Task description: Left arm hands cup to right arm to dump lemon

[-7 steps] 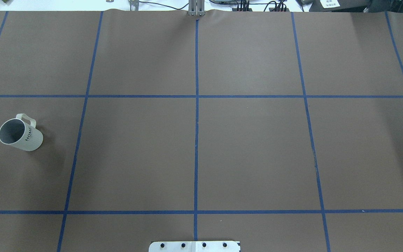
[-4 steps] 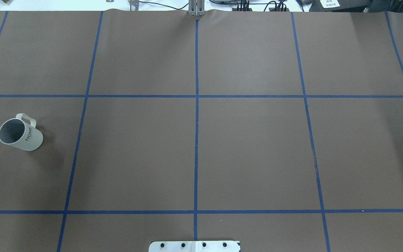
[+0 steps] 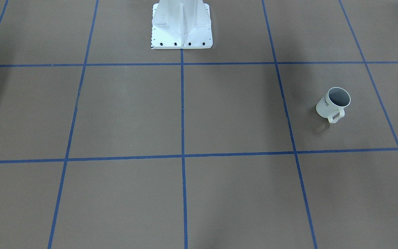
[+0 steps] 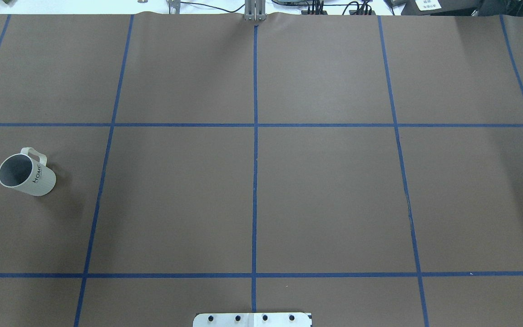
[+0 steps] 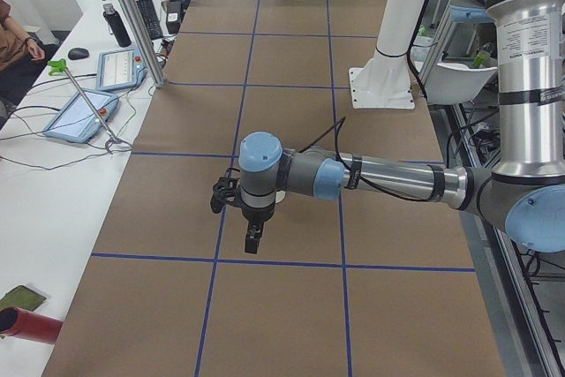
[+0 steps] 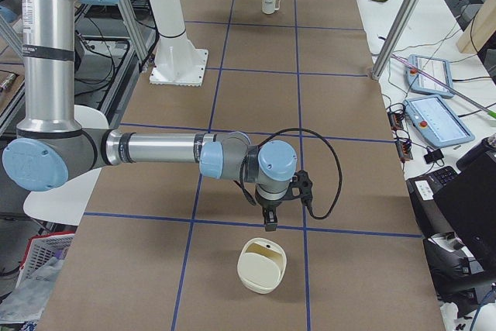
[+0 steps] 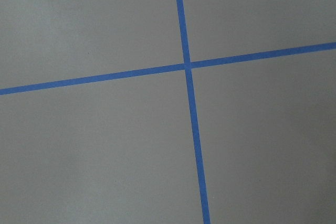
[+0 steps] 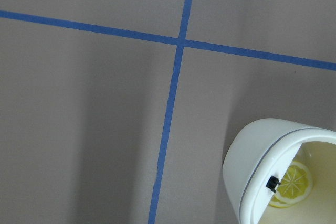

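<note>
The white cup (image 4: 27,171) with black "HOME" lettering stands upright at the table's left side, handle to the far side. It also shows in the front-facing view (image 3: 333,103) and far off in the exterior right view (image 6: 269,3). Its grey inside shows no fruit. The lemon (image 8: 294,181), yellow with segment lines, lies inside a cream bowl (image 8: 262,156). The left gripper (image 5: 252,240) points down over the table; I cannot tell if it is open. The right gripper (image 6: 270,218) hangs just behind the bowl (image 6: 262,267); I cannot tell its state either.
The robot's white base (image 3: 181,24) stands at the middle of the table's near edge. Blue tape lines (image 4: 255,136) divide the brown table cover into squares. Tablets and cables (image 5: 84,112) lie along the operators' side. A person sits at the far left (image 5: 18,50).
</note>
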### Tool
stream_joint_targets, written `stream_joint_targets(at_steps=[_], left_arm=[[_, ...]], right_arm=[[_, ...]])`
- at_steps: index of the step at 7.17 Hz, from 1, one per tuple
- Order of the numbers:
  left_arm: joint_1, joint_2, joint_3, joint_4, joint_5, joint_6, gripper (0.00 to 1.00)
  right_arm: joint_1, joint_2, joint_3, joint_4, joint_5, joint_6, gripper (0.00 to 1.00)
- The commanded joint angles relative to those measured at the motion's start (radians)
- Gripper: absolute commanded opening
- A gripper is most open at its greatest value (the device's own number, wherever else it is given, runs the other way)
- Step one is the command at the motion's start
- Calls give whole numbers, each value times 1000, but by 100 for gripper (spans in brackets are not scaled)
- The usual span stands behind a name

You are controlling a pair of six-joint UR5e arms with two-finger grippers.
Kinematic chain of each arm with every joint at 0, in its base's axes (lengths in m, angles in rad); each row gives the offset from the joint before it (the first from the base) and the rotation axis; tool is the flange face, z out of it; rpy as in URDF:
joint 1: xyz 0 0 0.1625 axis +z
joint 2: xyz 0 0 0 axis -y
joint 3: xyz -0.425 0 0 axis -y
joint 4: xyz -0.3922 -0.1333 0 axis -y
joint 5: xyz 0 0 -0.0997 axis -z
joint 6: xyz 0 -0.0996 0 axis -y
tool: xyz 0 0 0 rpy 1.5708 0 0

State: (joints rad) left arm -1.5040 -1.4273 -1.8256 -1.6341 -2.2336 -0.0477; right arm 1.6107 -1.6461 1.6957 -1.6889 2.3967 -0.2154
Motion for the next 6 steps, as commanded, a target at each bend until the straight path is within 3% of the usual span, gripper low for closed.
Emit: stream_joint_targets(at_steps=[1,6], left_arm=[[-1,2,8,-1,2,0,100],[-1,-1,9,-1,6,0,100]], right_arm=[[0,2,7,0,16,5,100],[0,3,9,0,30,7,100]])
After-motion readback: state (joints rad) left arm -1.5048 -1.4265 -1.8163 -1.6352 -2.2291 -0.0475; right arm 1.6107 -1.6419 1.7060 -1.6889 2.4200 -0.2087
